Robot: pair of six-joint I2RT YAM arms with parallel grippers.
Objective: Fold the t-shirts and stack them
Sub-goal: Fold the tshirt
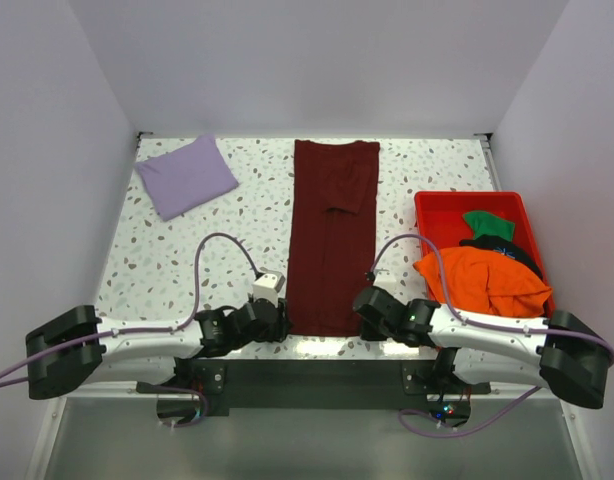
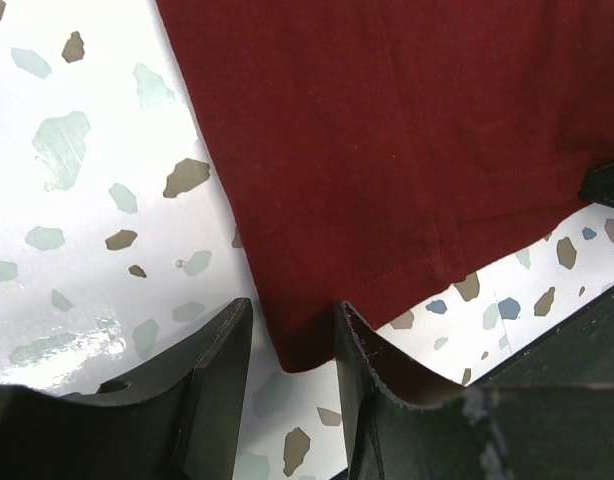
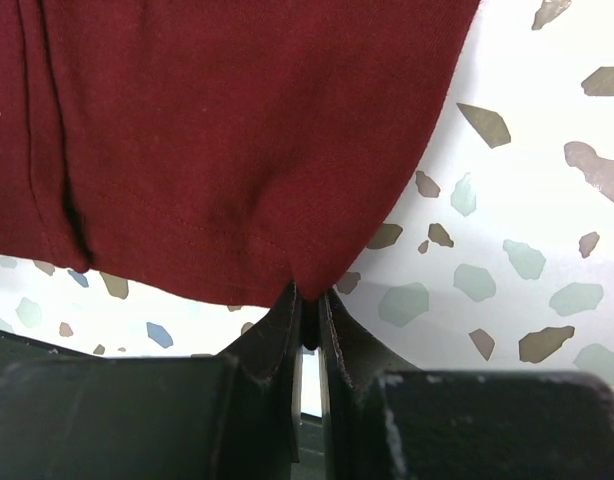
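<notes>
The long dark maroon cotton t-shirt (image 1: 332, 230), narrowed to a strip with a sleeve turned in, is lying down the middle of the speckled white table (image 1: 237, 215). Its long axis is running straight away from the arms, and its hem is sitting at the near edge, directly in front of both wrists.

The right gripper (image 3: 307, 300) is pinching the near-right hem corner, its jaws pressed together on the cloth. The left gripper (image 2: 292, 325) is straddling the near-left corner with its fingers apart. The cloth tip is sitting in the gap, though it is hard to say from the wrist view whether it is touching either pad.

Each arm is equally near its own corner, so the next fold probably calls for the left side to clamp, then both to carry the hem toward the far end.

A folded lavender t-shirt (image 1: 187, 175) is resting far left, well apart. The red plastic bin (image 1: 427, 203) on the right is holding a crumpled orange t-shirt (image 1: 482, 280).
</notes>
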